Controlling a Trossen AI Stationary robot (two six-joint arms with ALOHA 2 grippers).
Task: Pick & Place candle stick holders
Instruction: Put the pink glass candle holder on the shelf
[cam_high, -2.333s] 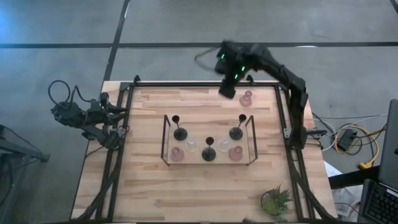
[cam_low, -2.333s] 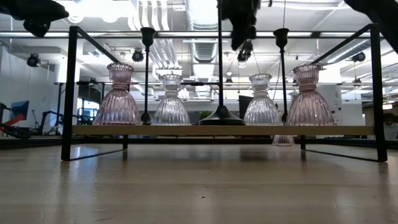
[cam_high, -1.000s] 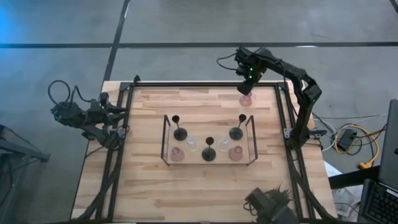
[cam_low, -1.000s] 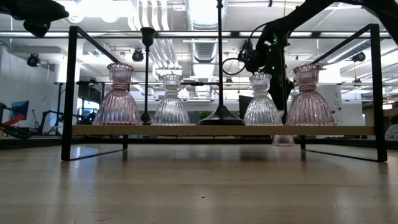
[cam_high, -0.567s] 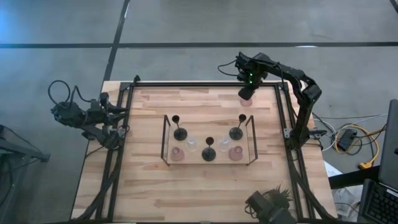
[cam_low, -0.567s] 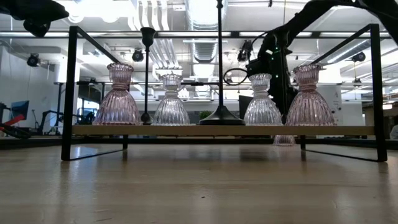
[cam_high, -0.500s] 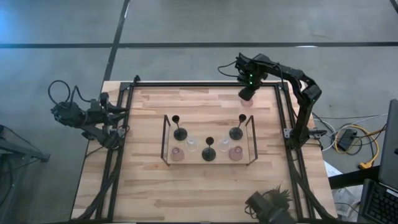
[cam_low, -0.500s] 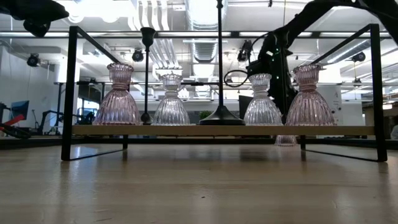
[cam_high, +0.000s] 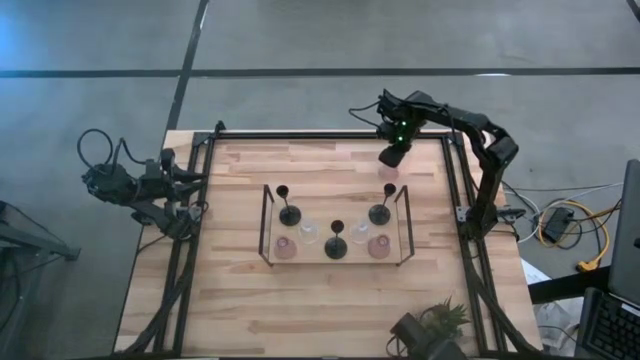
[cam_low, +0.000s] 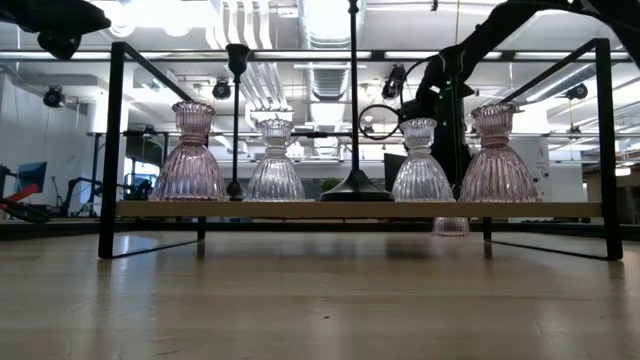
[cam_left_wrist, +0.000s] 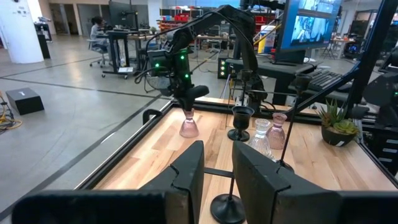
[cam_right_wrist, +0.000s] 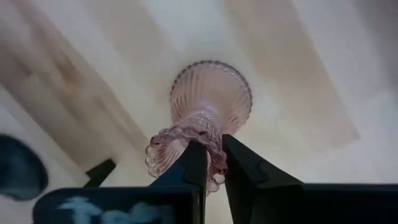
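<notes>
Behind the black wire-frame rack (cam_high: 266, 225), the right gripper (cam_high: 391, 158) pinches a ribbed pink glass candle holder's (cam_right_wrist: 208, 109) top rim; left gripper (cam_left_wrist: 214, 163) slightly parted, empty.

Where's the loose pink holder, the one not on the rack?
High view: the pink glass holder stands at the table's far right, behind the rack, with the right gripper shut on its top.

Two dark, near-black jointed arms. Right arm (cam_high: 470, 125): slim segments, green lights lit near wrist, black cable loop beside it. Left arm (cam_high: 135, 185): bunched black cables. Left gripper (cam_left_wrist: 214, 171): two flat, blocky dark fingers. Right gripper (cam_right_wrist: 210, 163): same kind.
</notes>
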